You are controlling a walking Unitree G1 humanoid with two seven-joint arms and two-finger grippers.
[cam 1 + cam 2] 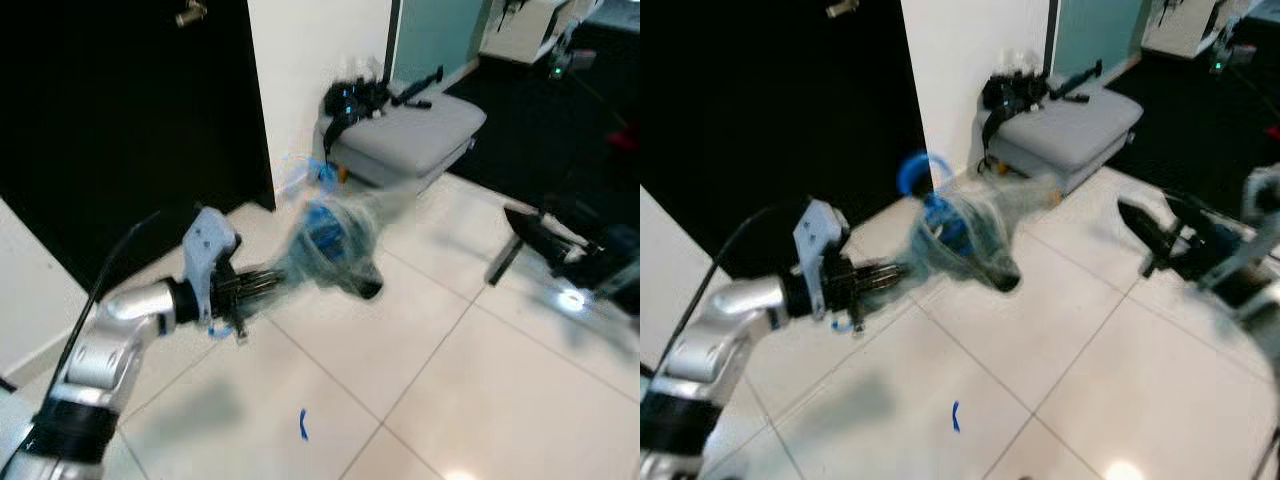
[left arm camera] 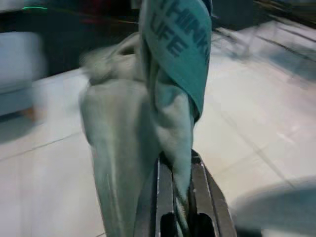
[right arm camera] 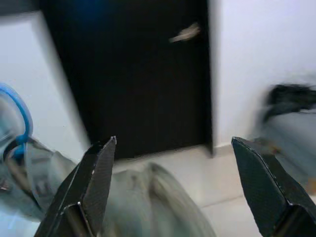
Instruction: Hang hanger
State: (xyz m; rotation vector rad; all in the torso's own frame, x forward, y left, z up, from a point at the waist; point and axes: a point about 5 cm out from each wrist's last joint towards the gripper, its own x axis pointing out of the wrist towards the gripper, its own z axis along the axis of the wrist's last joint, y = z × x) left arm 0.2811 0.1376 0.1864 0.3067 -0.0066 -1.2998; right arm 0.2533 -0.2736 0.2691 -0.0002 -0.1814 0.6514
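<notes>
left gripper (image 1: 902, 271) clamped on pale green garment (image 1: 975, 235), held over tile floor (image 1: 1060, 380) | blue hanger (image 1: 923, 190) hook sticks up from garment, blurred | right gripper (image 3: 173, 185) spread wide, right of garment | far: black door (image 1: 120, 120), grey seat (image 1: 415, 130)

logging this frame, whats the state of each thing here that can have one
left tool: shut on the garment, held out over the floor
garment: pale green cloth, bunched and draped, motion-blurred
blue hanger: hook sticks up from the garment, not hung on anything
right tool: open, holding nothing
dark door: closed, handle level
grey cushioned seat: dark straps piled on it
blue scrap: lying on the floor tiles
</notes>
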